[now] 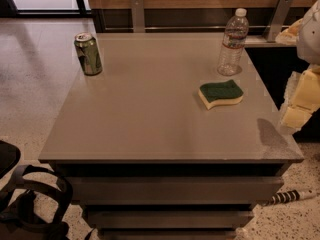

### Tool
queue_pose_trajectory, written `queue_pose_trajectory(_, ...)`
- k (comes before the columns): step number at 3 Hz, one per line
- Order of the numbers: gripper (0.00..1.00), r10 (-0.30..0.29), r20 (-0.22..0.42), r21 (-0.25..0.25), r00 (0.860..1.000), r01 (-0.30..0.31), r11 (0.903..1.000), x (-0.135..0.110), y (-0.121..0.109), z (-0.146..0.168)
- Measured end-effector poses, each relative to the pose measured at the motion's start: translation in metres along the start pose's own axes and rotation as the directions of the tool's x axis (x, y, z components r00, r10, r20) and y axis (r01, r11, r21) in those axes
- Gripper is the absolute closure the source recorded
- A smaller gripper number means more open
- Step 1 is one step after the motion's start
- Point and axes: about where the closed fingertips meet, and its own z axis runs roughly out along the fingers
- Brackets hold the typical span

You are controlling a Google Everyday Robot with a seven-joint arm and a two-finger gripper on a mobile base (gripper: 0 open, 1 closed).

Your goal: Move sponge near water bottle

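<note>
You're seeing the small wavy-edged sponge, dark green over pale yellow foam [220, 94], lying flat on the grey tabletop [140, 114] at six o'clock of the clear ribbed plastic water bottle with the white cap [233, 43], near but not touching, so I'm judging the placing as good as done. Your pale gripper [296, 111] is hanging at three o'clock off the table's edge, apart from the sponge and so not gripping it; how wide it's parted I cannot tell.
</note>
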Motion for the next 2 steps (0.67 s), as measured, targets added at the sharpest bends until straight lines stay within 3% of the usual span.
queue_pose_trajectory(1,0.00,0.000,0.000,0.000,1.000,0.000,1.0000,0.0000,0.0000,0.0000)
queue_pose_trajectory(2,0.00,0.020,0.046,-0.005,0.999,-0.020,0.9998,0.0003,-0.0070,0.0046)
